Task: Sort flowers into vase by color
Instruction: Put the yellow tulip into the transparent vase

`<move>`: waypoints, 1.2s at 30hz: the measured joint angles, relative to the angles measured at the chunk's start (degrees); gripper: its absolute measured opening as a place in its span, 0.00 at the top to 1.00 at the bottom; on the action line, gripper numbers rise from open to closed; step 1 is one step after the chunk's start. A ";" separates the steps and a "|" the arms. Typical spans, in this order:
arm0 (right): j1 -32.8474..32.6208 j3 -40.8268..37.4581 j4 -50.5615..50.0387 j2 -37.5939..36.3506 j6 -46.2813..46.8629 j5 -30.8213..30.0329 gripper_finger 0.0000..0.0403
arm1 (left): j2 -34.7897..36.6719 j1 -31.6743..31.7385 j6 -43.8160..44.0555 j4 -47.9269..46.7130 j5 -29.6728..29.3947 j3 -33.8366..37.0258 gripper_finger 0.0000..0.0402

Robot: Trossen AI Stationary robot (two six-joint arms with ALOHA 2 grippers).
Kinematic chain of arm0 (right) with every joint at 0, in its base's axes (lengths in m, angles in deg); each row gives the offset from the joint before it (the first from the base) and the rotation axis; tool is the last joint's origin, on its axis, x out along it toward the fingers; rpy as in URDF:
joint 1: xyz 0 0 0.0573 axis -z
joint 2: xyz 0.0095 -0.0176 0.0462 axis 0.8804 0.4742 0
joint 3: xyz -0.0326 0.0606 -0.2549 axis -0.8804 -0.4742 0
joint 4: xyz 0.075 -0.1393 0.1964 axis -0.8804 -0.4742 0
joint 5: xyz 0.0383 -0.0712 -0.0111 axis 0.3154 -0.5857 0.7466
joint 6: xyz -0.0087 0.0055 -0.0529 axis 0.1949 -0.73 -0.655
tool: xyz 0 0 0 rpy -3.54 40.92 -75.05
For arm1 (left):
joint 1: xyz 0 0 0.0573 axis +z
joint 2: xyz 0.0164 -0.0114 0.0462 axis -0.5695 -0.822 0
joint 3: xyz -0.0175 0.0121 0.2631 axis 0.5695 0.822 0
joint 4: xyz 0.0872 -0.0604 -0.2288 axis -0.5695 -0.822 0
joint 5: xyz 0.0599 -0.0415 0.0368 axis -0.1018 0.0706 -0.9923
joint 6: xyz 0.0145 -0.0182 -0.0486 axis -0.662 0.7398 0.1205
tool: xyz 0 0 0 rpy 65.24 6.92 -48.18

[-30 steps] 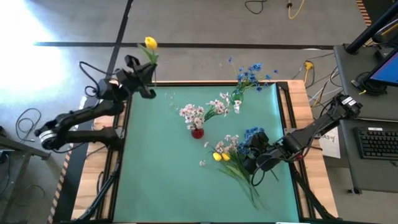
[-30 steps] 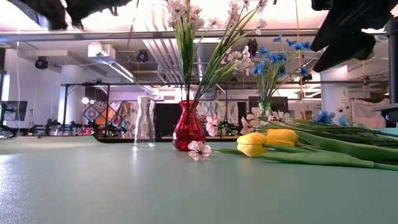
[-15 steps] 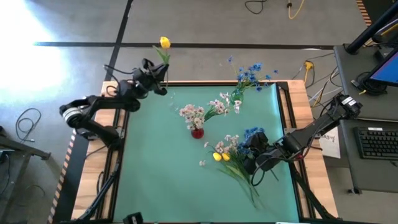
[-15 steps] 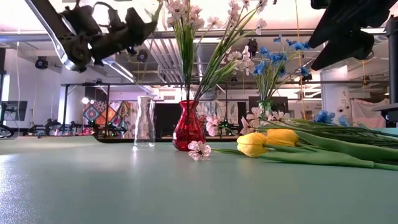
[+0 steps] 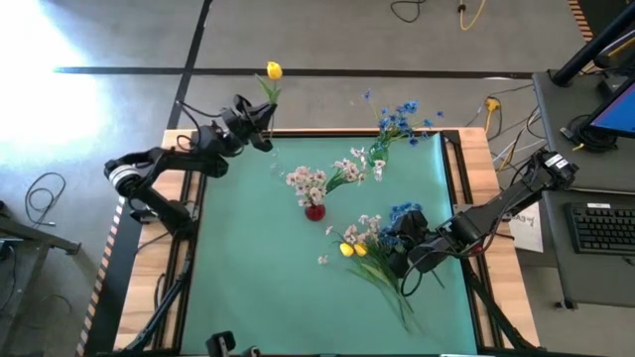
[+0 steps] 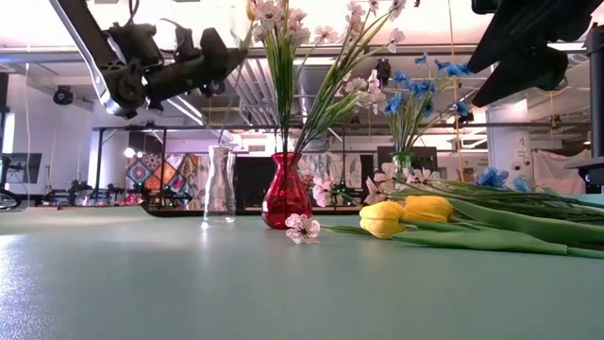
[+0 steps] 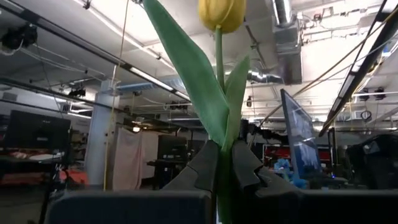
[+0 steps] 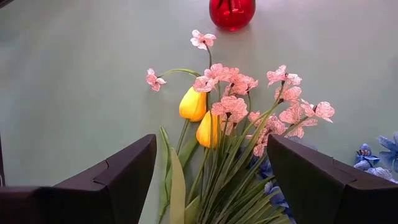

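My left gripper (image 5: 260, 126) (image 6: 229, 59) hangs high over the table's far-left part, shut on a yellow tulip (image 5: 273, 71) (image 7: 222, 11). It is above and just left of the empty clear vase (image 6: 219, 183). A red vase (image 5: 315, 210) (image 6: 287, 194) holds pinkish-white blossoms (image 5: 308, 180). A third vase holds blue flowers (image 5: 399, 117). A pile of sprays lies on the mat: two yellow tulips (image 8: 199, 115) (image 6: 406, 215), pink blossoms (image 8: 233, 106) and blue flowers (image 5: 402, 211). My right gripper (image 5: 395, 253) (image 8: 211, 180) hovers open over that pile's stems. My left gripper pinches the tulip's green stem and leaf bases (image 7: 221, 163) between its two fingers (image 7: 202, 169). The bloom (image 7: 222, 11) and long leaf rise above the fingertips. The flower is lifted clear of the table, roughly upright.
One loose pink blossom (image 6: 303, 228) lies on the mat in front of the red vase. The green mat (image 5: 248, 268) has bare room on its left and near parts. A desk with keyboard and cables stands beyond the table's right edge.
My left gripper has carried the tulip toward the table's right along the far edge, coming lower and nearer the clear vase; the bloom has shifted right with it. It has stayed shut on the stem. The right arm and the pile have kept still.
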 joint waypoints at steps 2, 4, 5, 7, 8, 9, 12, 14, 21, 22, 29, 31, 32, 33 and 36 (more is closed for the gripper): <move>0.00 0.00 0.00 0.00 0.00 -0.02 0.26 | -0.60 0.02 0.01 0.06 -0.04 0.00 1.00; 0.00 0.00 0.00 0.00 0.00 0.00 0.26 | -1.34 0.02 0.01 0.01 -0.05 0.00 1.00; 0.00 0.00 0.00 0.00 0.00 0.00 0.26 | -1.63 0.02 0.02 -0.04 -0.06 0.00 1.00; 0.00 0.00 0.00 0.00 0.00 0.00 0.26 | -2.01 0.02 -0.01 0.03 -0.06 0.00 1.00; 0.00 0.00 0.00 0.00 0.00 0.00 0.26 | -2.14 0.02 -0.15 0.02 -0.20 0.00 1.00; 0.00 0.00 0.00 0.00 0.00 0.00 0.26 | -2.20 0.02 -0.45 0.01 -0.60 0.00 1.00; 0.00 0.00 0.00 0.00 0.00 0.00 0.26 | -2.20 0.01 -0.66 0.06 -1.08 0.00 1.00; 0.00 0.00 0.00 0.00 0.00 0.00 0.26 | -2.20 0.02 -0.66 0.03 -1.08 0.00 1.00; 0.00 0.00 0.00 0.00 0.00 0.02 0.26 | -2.22 0.02 -0.42 0.03 -1.08 0.00 1.00; 0.00 0.00 0.00 0.00 0.00 0.02 0.26 | -2.22 0.02 -0.41 0.03 -1.08 0.00 1.00; 0.00 0.00 0.00 0.00 0.00 0.04 0.26 | -2.22 0.02 -0.09 0.01 -1.08 0.00 1.00; 0.00 0.00 0.00 0.00 0.00 0.04 0.26 | -2.22 0.02 0.08 -0.02 -1.08 0.00 1.00; 0.00 0.00 0.00 0.00 0.00 0.04 0.26 | -2.22 0.02 0.50 -0.04 -1.08 0.02 1.00; 0.00 0.00 0.00 0.00 0.00 0.07 0.26 | -2.22 0.02 0.77 -0.06 -1.08 0.02 1.00; 0.00 0.00 0.00 0.00 0.00 0.09 0.26 | -2.22 0.02 1.25 -0.08 -1.08 0.04 1.00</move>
